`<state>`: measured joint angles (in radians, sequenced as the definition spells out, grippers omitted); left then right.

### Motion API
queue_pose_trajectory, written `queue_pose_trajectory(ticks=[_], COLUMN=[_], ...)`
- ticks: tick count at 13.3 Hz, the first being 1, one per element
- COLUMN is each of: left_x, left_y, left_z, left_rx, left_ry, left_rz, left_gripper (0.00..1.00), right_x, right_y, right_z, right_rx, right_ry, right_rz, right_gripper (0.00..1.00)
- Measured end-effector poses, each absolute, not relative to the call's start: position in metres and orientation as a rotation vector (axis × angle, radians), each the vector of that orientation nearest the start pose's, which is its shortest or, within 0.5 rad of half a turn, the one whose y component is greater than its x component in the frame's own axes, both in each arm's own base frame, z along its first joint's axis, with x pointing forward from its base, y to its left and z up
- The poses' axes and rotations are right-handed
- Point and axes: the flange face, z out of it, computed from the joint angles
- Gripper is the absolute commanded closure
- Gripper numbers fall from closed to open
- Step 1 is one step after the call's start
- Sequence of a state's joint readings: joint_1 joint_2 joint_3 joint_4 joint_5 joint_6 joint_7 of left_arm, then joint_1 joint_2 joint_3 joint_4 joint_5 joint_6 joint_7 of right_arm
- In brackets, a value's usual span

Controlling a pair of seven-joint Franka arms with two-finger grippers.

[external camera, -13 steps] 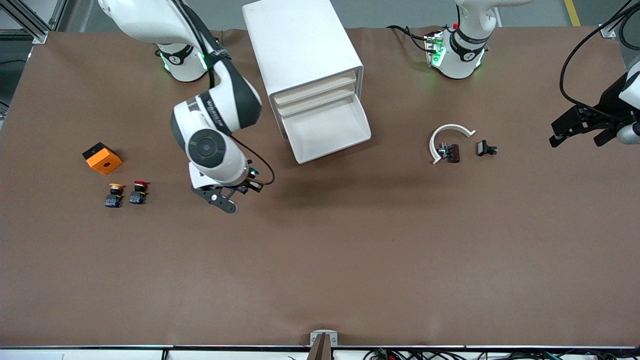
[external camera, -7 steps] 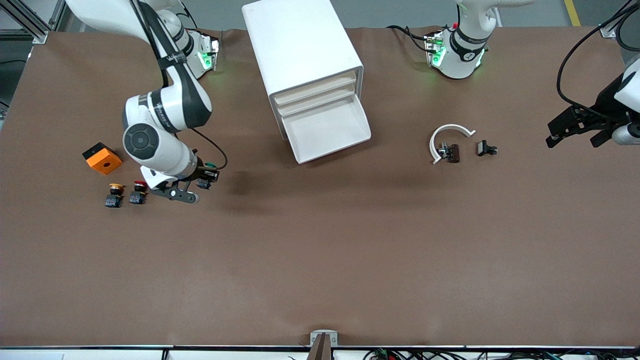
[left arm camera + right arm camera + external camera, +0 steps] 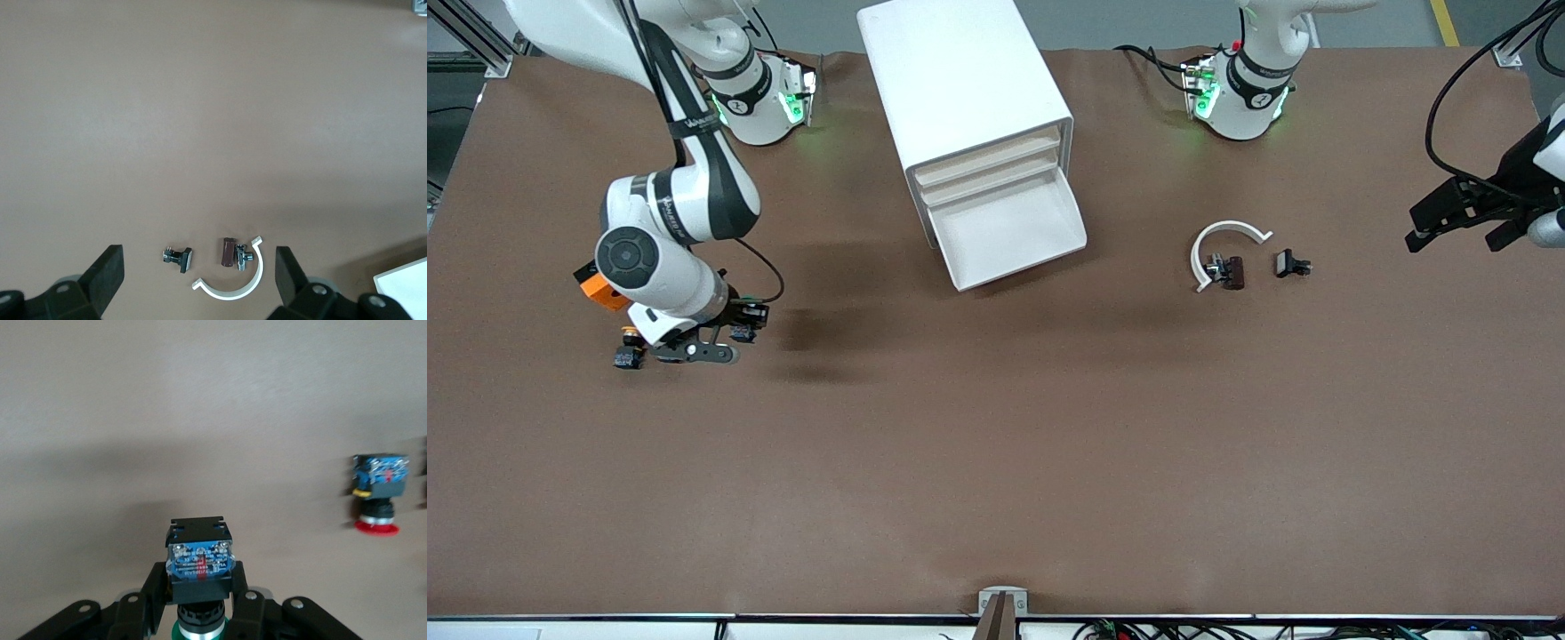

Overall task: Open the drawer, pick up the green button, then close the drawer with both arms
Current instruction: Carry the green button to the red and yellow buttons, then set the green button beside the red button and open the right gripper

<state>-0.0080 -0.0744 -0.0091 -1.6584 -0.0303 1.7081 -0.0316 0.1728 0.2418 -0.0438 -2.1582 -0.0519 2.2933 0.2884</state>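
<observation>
Buttons: three push buttons. The green-capped button (image 3: 199, 565) is in the right gripper; the red-capped button (image 3: 377, 494) shows in the right wrist view, standing on the table; the yellow-capped button (image 3: 630, 347) stands at the left of the front view, partly hidden by the right arm.
Button's look: black body with a blue label face, green round cap underneath, sitting between the two black fingers (image 3: 152, 597).
Button's place: held above the table in the left-middle of the front view, just beside the other two buttons.
Right gripper (image 3: 734, 336): clamped on the green-capped button, over the table near the orange block (image 3: 592, 289).
Left gripper (image 3: 1458, 219): fingers spread apart, holding nothing, at the right edge of the front view; this arm waits.
Cabinet (image 3: 965, 84): one white cabinet at top centre, three drawers; the lowest drawer (image 3: 1009, 229) is pulled out.
Small parts: one white curved clip (image 3: 1221, 240), one brown piece (image 3: 1233, 272) and one small black piece (image 3: 1291, 263), close together right of centre.
Table (image 3: 996, 462): one brown surface.
</observation>
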Motion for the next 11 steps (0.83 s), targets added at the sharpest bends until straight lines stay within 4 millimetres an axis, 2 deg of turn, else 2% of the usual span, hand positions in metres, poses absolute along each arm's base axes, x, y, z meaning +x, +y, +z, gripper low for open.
queue_pose_trajectory(ticks=[2, 4, 6, 9, 11], left_x=[0.543, 0.543, 0.543, 0.541, 0.540], left_y=[-0.014, -0.017, -0.018, -0.019, -0.021], left_z=[0.645, 0.647, 0.647, 0.650, 0.651], left_rx=[-3.167, -3.168, -3.168, -3.169, -3.169], left_ry=[-0.021, -0.016, -0.013, -0.009, -0.005], left_rz=[-0.212, -0.208, -0.205, -0.201, -0.190], left_gripper=[0.00, 0.00, 0.00, 0.00, 0.00], right_x=[0.552, 0.554, 0.556, 0.553, 0.550], right_y=[0.036, 0.016, 0.008, -0.001, -0.002], right_z=[0.275, 0.272, 0.258, 0.223, 0.209], right_rx=[-3.195, -3.188, -3.184, -3.187, -3.207], right_ry=[0.262, 0.308, 0.328, 0.343, 0.313], right_rz=[0.106, 0.083, 0.065, 0.105, 0.134], right_gripper=[1.00, 1.00, 1.00, 1.00, 1.00])
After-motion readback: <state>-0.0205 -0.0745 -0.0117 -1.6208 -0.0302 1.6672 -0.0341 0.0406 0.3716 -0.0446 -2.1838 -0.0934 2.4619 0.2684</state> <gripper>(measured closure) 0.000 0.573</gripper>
